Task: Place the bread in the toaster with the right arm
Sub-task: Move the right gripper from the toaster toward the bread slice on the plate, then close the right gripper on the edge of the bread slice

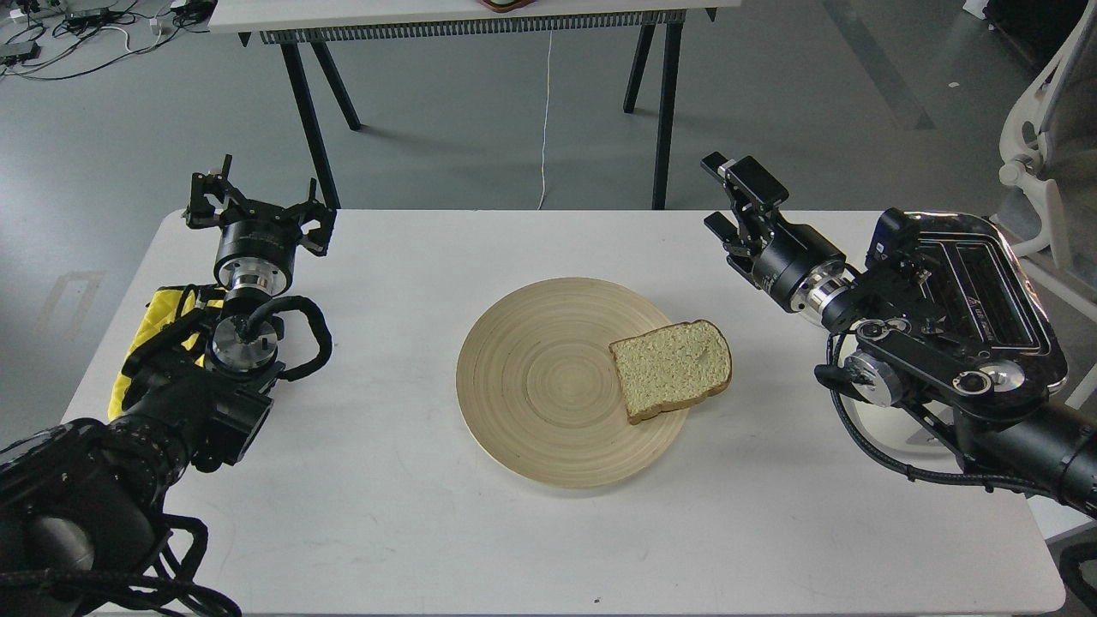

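White table fills the lower part of the frame. Toaster at right edge, partly behind right arm. Wooden plate center, bread on its right rim. Right gripper upper right, jaws wide, empty. Step: reach begun; next, descend left onto bread.

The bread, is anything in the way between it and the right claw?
No. The bread lies on the wooden plate's right edge, and only bare white table lies between it and the open right gripper, farther back.
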You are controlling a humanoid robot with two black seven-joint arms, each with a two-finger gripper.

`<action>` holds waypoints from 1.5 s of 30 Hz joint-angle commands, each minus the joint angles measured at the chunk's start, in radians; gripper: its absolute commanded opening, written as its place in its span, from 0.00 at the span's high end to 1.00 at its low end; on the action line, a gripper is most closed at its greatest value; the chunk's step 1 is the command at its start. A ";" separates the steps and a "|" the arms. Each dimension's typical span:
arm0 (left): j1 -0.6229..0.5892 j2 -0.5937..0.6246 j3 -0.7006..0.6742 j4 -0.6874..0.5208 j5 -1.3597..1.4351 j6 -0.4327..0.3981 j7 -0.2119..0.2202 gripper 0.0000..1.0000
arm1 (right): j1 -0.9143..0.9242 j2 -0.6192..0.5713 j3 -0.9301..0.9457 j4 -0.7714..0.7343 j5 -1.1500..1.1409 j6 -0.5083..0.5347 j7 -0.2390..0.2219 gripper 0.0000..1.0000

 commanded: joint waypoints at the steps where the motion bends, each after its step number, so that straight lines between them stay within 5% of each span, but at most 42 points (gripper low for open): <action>1: 0.000 0.000 0.000 0.000 0.000 0.000 0.000 0.00 | -0.008 -0.015 -0.069 0.006 -0.042 -0.066 0.000 0.01; 13: 0.000 -0.001 0.000 0.000 0.000 0.000 0.000 0.00 | -0.016 -0.009 -0.260 -0.001 -0.043 -0.231 -0.003 0.01; 34: 0.000 0.000 0.000 0.000 0.000 0.000 0.000 0.00 | -0.109 0.022 -0.302 -0.039 -0.045 -0.238 -0.006 0.05; 45: 0.000 0.000 0.000 0.000 0.000 0.000 0.000 0.00 | -0.109 0.037 -0.353 -0.033 -0.056 -0.238 -0.006 0.46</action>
